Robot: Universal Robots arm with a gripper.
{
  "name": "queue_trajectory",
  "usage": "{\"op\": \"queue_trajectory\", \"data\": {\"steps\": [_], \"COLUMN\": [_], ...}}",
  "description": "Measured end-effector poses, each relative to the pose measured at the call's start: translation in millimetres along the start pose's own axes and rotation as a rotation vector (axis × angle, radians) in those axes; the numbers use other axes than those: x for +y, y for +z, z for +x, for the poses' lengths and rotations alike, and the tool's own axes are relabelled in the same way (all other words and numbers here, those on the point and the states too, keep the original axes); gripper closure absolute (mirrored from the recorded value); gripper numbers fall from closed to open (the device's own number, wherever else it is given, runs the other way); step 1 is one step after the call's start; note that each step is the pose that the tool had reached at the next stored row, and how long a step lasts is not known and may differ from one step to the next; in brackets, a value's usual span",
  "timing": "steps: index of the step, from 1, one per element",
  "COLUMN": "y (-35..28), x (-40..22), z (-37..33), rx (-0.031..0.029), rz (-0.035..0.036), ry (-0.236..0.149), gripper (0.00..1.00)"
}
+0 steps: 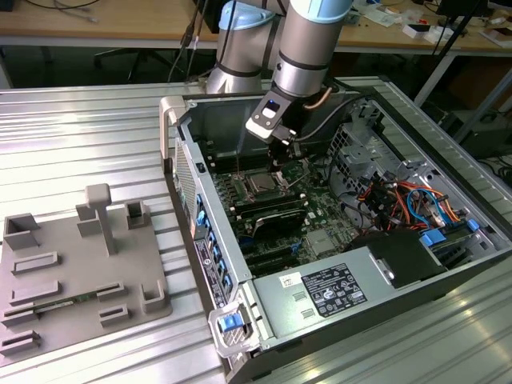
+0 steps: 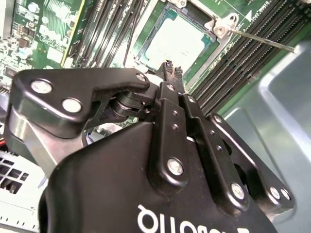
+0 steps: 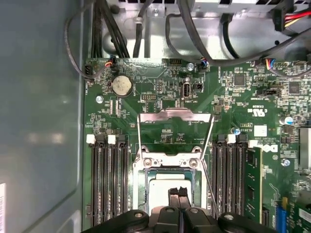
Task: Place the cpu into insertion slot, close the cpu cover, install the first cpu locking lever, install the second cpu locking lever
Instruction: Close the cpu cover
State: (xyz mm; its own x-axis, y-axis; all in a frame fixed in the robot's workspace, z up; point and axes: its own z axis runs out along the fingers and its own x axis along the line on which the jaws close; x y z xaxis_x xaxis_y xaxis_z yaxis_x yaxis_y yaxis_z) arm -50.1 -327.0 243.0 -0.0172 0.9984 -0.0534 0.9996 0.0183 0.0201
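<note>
One arm: we log a single grey-and-blue robot arm (image 1: 308, 48) reaching down into the open grey metal computer case (image 1: 204, 216), which lies on a ribbed aluminium table (image 1: 80, 120).
Gripper: the black two-finger gripper (image 2: 171, 68) hangs low over the green circuit board (image 3: 233, 111). Its fingers are clenched tight against each other with nothing between them.
Slot: the small square dark insertion slot with a silver metal rim (image 3: 165, 161) sits between two banks of long black memory slots (image 3: 108, 179).
Cpu: the flat square silver-grey cpu (image 3: 159, 191) lies inside the insertion slot with its top face bare. In the first wrist view the fingertips (image 3: 173, 194) stand over its middle; we cannot tell whether they touch it.
Cover: the square silver metal cpu cover (image 3: 175, 115) looks raised off the slot, and we see green board through its cut-out.
Lever: in the second wrist view a thin bare metal rod (image 2: 257, 41) juts out from the slot's corner.
Fixture: a grey plastic holder block (image 1: 72, 272) rests on the table at the exterior view's left, well apart from the case.
</note>
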Motion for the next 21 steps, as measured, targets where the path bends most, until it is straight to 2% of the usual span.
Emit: {"op": "queue_trajectory", "data": {"steps": [3, 5, 6, 8, 10, 12, 15, 17, 21], "y": [-0.4, -0.2, 0.1, 0.4, -0.2, -5.4, -16.6, -18.4, -19.0], "x": [2.8, 10.4, 17.4, 26.1, 30.0, 30.9, 33.0, 36.1, 54.5], "z": [0.0, -0.2, -0.3, -0.3, -0.5, -0.5, -1.0, -1.1, -1.4], "rx": [0.0000, -0.0001, 0.0000, 0.0000, -0.0003, 0.0000, 0.0000, 0.0001, 0.0000], "rz": [0.0001, 0.0002, 0.0003, 0.0004, 0.0004, 0.0004, 0.0004, 0.0009, 0.0040], "ry": [0.000, 0.000, 0.000, 0.000, 0.000, 0.000, 0.000, 0.000, 0.000], "gripper": [0.89, 0.89, 0.89, 0.89, 0.89, 0.89, 0.89, 0.89, 0.89]}}
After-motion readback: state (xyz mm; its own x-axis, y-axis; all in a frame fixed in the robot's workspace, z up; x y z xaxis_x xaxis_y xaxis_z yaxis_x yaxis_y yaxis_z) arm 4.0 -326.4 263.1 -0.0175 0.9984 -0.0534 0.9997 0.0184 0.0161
